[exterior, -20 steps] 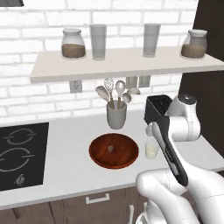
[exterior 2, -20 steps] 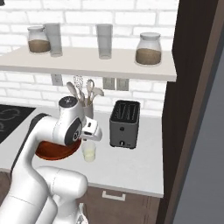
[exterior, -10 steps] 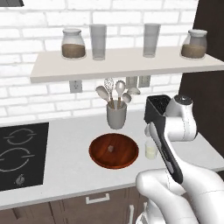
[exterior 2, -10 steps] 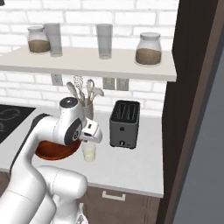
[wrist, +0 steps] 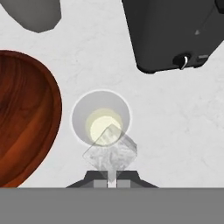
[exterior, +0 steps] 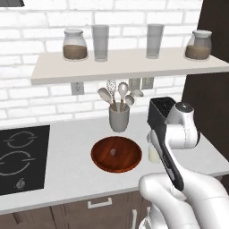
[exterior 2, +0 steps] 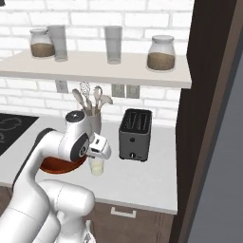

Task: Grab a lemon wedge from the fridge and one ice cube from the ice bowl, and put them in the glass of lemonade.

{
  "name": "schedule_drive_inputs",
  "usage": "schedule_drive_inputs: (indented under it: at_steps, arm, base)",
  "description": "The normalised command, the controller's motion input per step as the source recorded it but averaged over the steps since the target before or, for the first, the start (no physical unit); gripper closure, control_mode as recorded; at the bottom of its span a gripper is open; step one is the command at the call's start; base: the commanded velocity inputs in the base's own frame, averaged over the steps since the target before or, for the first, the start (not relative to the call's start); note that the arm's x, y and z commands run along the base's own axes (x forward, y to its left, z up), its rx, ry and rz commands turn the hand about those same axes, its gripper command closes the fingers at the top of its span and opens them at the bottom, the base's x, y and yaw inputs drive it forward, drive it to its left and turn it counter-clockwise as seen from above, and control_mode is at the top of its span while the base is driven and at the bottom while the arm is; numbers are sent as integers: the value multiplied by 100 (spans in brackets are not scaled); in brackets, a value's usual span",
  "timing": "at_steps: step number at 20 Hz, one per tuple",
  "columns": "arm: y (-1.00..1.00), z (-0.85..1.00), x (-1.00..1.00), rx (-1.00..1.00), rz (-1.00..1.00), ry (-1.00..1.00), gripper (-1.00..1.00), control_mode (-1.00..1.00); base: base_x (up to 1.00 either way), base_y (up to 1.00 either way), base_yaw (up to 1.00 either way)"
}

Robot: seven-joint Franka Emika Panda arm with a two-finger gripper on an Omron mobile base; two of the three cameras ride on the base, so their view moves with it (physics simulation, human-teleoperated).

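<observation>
Over the kitchen counter [exterior: 67, 174], the white arm's gripper [wrist: 112, 178] hangs above the glass of lemonade [wrist: 101, 122], its two dark fingertips pinched on an ice cube [wrist: 110, 151], a pale translucent block held just beyond them. Looking down along the hand, the cube overlaps the near edge of the glass's rim, so the mouth of the glass lies slightly ahead of the cube rather than squarely beneath it; a small shift forward, by this reading, would centre the cube before any release. In the right base view the short glass [exterior 2: 97, 165] stands on the counter directly under the hand, just right of the ice bowl [exterior 2: 59, 166] and left of the black toaster [exterior 2: 135, 135]. From the left base view the reddish-brown bowl [exterior: 116, 154] is plain (a single cube [exterior: 113, 152] lies inside it), with the grey utensil cup [exterior: 119, 118] beyond it against the brick wall. How far the cube sits above the liquid cannot be judged. No lemon wedge can be made out in the glass.
</observation>
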Motion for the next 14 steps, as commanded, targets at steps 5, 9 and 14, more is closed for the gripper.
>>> schedule_drive_inputs:
  at_steps: [5,9,14]
  arm:
    - [7,-27,24,0,-2,0,100,-100]
    - [0,-12,19,0,0,1,100,-100]
    - [0,0,19,0,0,9,100,-100]
  base:
    - [0,0,0]
    - [0,0,0]
    - [0,0,0]
